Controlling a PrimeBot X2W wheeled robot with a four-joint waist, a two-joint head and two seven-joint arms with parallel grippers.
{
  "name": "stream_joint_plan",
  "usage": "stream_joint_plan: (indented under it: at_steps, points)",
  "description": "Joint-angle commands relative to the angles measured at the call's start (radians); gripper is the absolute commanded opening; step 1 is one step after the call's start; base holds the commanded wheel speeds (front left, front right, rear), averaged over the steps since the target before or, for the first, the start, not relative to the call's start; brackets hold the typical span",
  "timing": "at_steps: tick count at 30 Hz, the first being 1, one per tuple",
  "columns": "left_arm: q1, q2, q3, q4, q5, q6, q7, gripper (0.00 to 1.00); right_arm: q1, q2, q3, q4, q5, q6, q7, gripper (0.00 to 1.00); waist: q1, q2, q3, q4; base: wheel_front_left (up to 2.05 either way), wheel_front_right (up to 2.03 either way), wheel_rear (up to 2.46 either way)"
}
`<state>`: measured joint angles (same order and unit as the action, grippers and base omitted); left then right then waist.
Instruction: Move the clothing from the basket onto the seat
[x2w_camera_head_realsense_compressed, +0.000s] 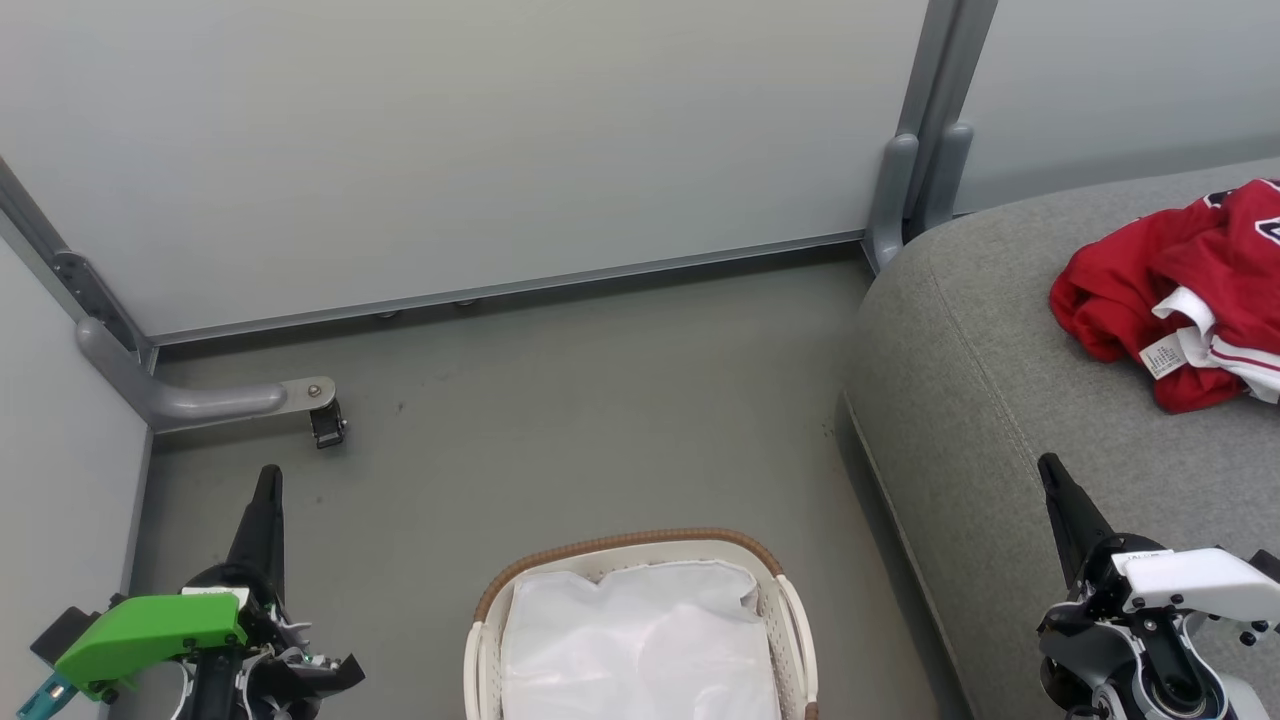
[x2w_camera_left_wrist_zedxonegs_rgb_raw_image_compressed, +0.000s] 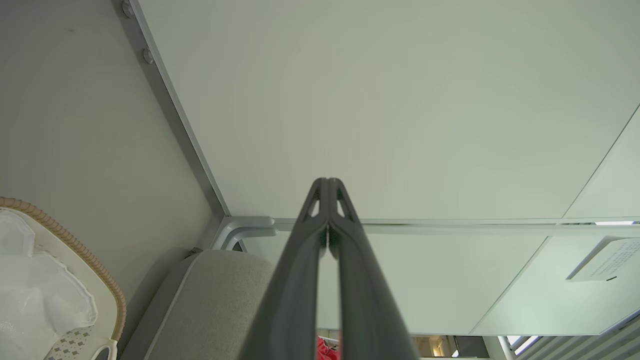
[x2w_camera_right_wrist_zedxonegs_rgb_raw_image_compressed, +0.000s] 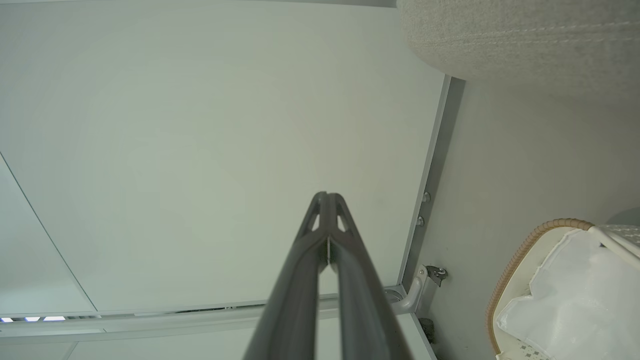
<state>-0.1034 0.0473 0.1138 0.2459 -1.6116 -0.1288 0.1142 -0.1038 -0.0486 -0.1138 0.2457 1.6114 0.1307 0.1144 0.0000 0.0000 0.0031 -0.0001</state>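
Red jerseys (x2w_camera_head_realsense_compressed: 1190, 290) are lying in a crumpled heap on the grey seat (x2w_camera_head_realsense_compressed: 980, 400), to the right of the basket (x2w_camera_head_realsense_compressed: 640, 543), farther from you than it and well apart from its rim. That is the relation you are working with: the jerseys are sitting on the seat, not in the basket. The part of the basket's inside you are seeing is showing just the white liner (x2w_camera_head_realsense_compressed: 640, 640), with no red on it. Its near end is running off the bottom edge of the head view, so you cannot tell whether anything is lying there.

Your right claw (x2w_camera_head_realsense_compressed: 1048, 465) is hanging over the seat's front part, right of the basket, with the heap lying ahead of it and to its right. It is clearly the nearer arm. Your left claw (x2w_camera_head_realsense_compressed: 268, 478) is hovering over the floor (x2w_camera_head_realsense_compressed: 560, 420) left of the basket, with the whole basket between it and the jerseys. Both claws are pressed together, fingers meeting along their length in the wrist views, and neither is pinching anything.

Judging from this, the task is looking finished or close to it. The heap is stretching across the seat away from the basket and is asking for no further move. If you are planning another pick, the basket's hidden near end is calling for a look first.
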Motion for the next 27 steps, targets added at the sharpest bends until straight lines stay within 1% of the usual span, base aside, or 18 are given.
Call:
stream_joint_plan:
  at_steps: [1, 27]
  points:
    - [-0.011, 0.005, 0.002, -0.002, -0.003, -0.004, 0.003, 0.00, -0.008, -0.005, -0.003, -0.003, 0.003, 0.000, 0.002, 0.00, 0.0000, 0.0000, 0.000, 0.000, 0.00, 0.00, 0.00]
    - [-0.011, 0.005, 0.002, -0.002, -0.003, -0.004, 0.003, 0.00, -0.008, -0.004, -0.003, -0.003, 0.003, 0.000, 0.003, 0.00, 0.0000, 0.0000, 0.000, 0.000, 0.00, 0.00, 0.00]
